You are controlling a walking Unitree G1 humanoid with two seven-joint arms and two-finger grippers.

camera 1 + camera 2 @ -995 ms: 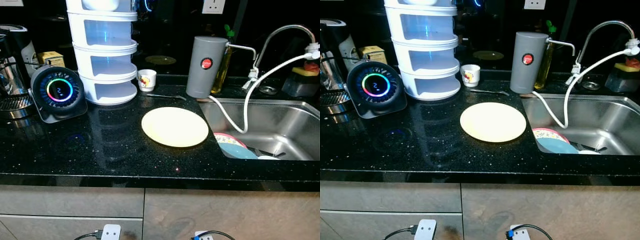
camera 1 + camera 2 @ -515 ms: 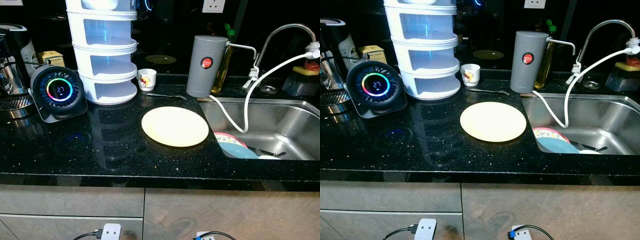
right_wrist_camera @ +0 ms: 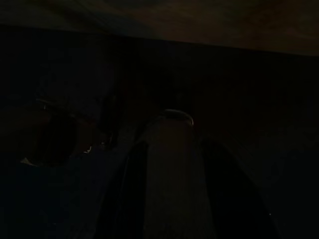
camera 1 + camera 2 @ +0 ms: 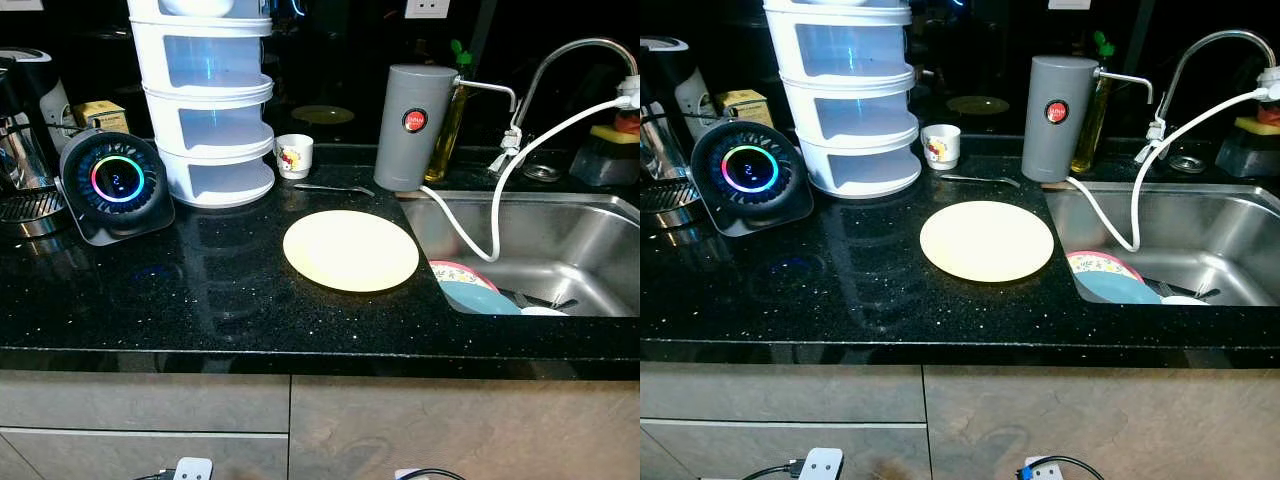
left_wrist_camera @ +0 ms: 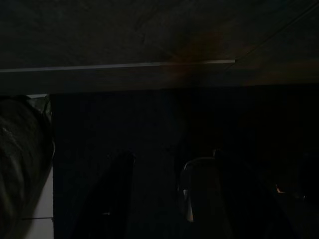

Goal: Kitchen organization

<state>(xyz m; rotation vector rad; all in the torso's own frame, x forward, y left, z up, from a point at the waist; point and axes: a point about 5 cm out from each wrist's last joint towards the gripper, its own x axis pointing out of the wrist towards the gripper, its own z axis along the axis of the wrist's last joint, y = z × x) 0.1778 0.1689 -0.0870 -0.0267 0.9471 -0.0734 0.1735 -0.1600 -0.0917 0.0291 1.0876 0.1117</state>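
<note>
Black counter: yellow plate centred, sink at three o'clock; my dim grippers' finger state perhaps unreadable

We log a pale yellow plate mid-worktop, beside the sink edge; a white tiered rack stands at the back.

I read a "2" glowing on my round display; the canister's red badge is too small.
</note>
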